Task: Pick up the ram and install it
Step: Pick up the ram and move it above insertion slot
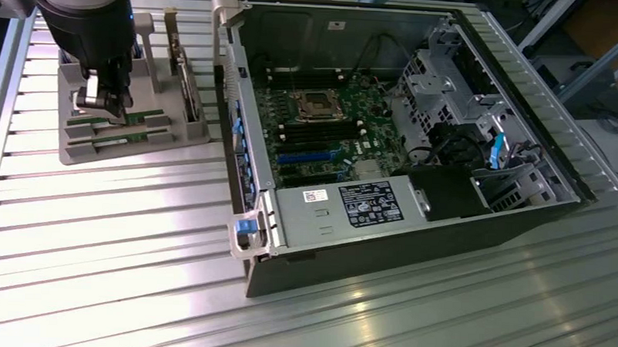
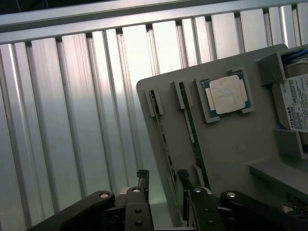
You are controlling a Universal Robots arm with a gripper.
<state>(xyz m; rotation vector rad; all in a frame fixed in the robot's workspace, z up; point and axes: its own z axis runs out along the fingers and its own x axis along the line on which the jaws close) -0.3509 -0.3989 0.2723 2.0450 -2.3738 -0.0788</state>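
Barely started tbh: gripper (image 2: 162, 175) part open and down around one ram (image 2: 162, 134), not yet lifted out of its slot in the grey tray (image 2: 231, 144), with the whole install into the open PC case (image 1: 409, 252) beyond left to do.

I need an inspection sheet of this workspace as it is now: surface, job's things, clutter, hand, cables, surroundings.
Surface: ribbed metal table, with glare on it.
Job's things: ram set in a slot of the grey holder, second ram stick beside it; open computer case, motherboard exposed.
Clutter: CPU chip and hard drive on the same holder.
Hand: hand open, low over the holder, one finger on each side of the ram's end, not gripping it.
Cables: black cable and blue cable inside the case.
Surroundings: metal frame bars beyond the table, at the exterior view's right.
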